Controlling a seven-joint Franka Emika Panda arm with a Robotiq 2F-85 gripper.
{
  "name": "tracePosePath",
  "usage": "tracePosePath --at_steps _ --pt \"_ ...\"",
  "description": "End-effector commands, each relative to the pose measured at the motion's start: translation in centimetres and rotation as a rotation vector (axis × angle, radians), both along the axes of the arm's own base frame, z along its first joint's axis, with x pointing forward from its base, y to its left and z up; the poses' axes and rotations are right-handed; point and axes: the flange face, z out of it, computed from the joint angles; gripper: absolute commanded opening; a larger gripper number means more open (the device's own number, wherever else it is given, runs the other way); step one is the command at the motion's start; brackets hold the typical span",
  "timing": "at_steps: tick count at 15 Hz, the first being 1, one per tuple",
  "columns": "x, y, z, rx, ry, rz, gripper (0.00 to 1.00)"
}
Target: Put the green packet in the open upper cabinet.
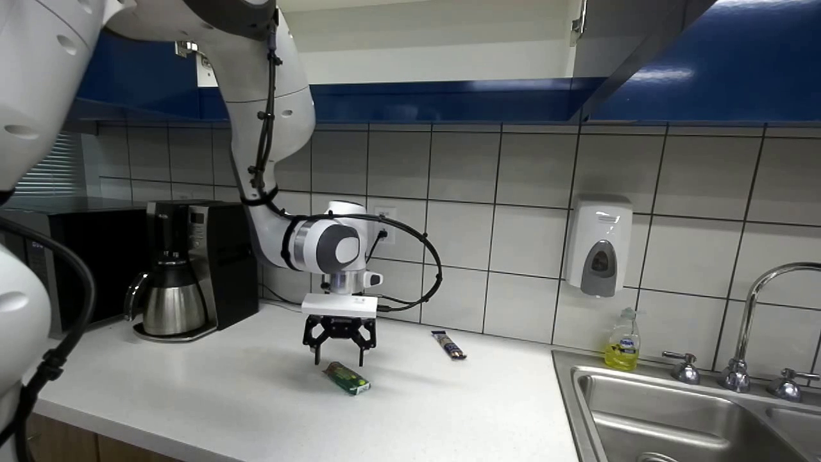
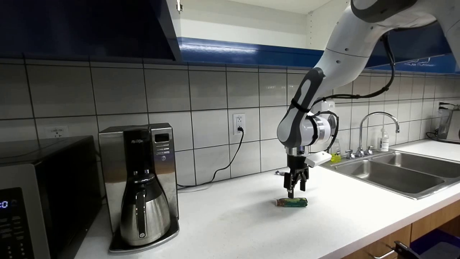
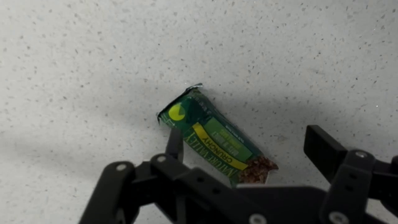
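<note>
Wrist view: the green packet is shown lying slantwise on the speckled tabletop, its printed face turned upward. Just over it the hand is held with its fingers spread apart; the packet is not touched by them. In an exterior view, a slim dark packet is seen near the tiled wall. The open upper cabinet is seen above the tabletop in both exterior views.

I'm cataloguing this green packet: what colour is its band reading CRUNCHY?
Yellow; the band shows best in the wrist view.
</note>
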Motion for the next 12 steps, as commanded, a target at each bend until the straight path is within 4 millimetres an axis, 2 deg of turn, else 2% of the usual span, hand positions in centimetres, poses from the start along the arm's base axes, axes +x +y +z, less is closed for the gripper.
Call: tracePosePath --at_steps 1,7,12 --pt "1.5 -0.2 -0.7 0.029 0.041 0.120 1.00" --pt "2.7 -1.0 -1.9 0.020 0.076 0.236 1.00" --pt "3.3 -0.7 -2.2 -0.063 0.112 0.341 1.00"
